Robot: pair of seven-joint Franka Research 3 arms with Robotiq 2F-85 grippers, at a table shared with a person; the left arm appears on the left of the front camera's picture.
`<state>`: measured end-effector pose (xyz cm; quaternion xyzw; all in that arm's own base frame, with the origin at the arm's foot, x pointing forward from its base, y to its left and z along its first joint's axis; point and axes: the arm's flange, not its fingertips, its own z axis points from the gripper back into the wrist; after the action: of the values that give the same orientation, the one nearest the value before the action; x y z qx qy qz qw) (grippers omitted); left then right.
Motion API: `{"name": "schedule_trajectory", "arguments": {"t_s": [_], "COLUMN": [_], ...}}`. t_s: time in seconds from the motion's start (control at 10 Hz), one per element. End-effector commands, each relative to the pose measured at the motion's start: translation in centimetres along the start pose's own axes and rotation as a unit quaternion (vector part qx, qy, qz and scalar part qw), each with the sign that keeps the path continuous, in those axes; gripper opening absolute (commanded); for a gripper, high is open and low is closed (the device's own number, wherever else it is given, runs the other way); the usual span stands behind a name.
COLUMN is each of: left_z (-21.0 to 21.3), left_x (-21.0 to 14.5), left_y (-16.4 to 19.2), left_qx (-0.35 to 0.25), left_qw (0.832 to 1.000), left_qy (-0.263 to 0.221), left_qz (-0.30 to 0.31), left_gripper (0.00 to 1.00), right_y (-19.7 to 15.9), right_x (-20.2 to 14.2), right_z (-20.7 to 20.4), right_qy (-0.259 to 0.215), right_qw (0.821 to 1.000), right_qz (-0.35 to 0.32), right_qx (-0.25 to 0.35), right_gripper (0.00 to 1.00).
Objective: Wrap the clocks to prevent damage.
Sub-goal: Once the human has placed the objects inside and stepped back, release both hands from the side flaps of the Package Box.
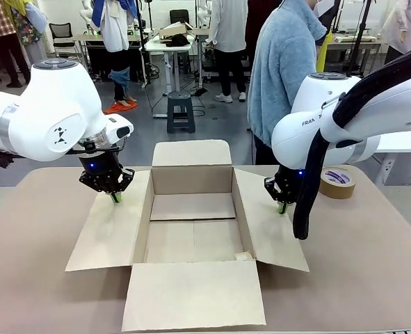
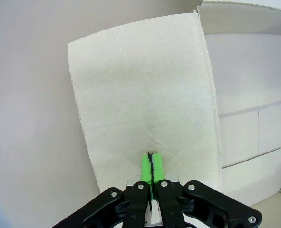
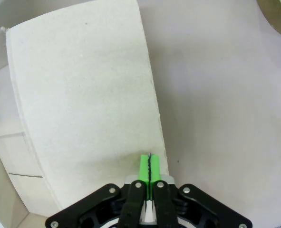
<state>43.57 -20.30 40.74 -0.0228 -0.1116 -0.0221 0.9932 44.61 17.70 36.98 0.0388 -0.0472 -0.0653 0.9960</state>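
At the box's left side our left hand (image 1: 115, 197) (image 2: 150, 164) has its green fingers pressed flat together, holding nothing. Its tip points down onto the left flap (image 1: 111, 229) (image 2: 140, 95), around the middle of the flap's length. We think it touches the cardboard, though the contact is hard to see.

The box (image 1: 191, 179) sits mid-tabletop (image 1: 372, 264) with all four flaps spread and its bottom bare. We take it to be where the wrapped clocks will go. A person (image 1: 281, 69) stands behind the box.

On the box's right, the right flap (image 1: 271, 223) (image 3: 83, 95) lies outward, and our right hand (image 1: 282, 207) (image 3: 150, 166), fingers likewise closed on nothing, points down at its outer edge. A tape roll (image 1: 338, 181) lies further right of the box.

We judge the step to be pinning the flaps so the box mouth is free. To do it well we should press straight down, lightly and evenly on both sides. We should avoid dragging the cardboard sideways, and stay outside the opening.
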Motion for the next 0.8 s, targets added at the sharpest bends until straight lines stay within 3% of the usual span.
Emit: {"name": "schedule_trajectory", "arguments": {"t_s": [0.0, 0.7], "left_z": [0.05, 0.05], "left_x": [0.07, 0.07], "left_y": [-0.1, -0.1], "left_qx": [0.001, 0.001], "left_qw": [1.0, 1.0], "left_qy": [-0.001, -0.001], "left_qz": [0.0, 0.0], "left_gripper": [0.0, 0.0], "right_y": [-0.01, -0.01], "right_x": [0.0, 0.0], "right_z": [-0.01, -0.01], "right_qy": [0.0, 0.0], "right_qw": [1.0, 1.0], "right_qz": [0.0, 0.0], "right_qx": [0.0, 0.0], "right_gripper": [0.01, 0.01]}}
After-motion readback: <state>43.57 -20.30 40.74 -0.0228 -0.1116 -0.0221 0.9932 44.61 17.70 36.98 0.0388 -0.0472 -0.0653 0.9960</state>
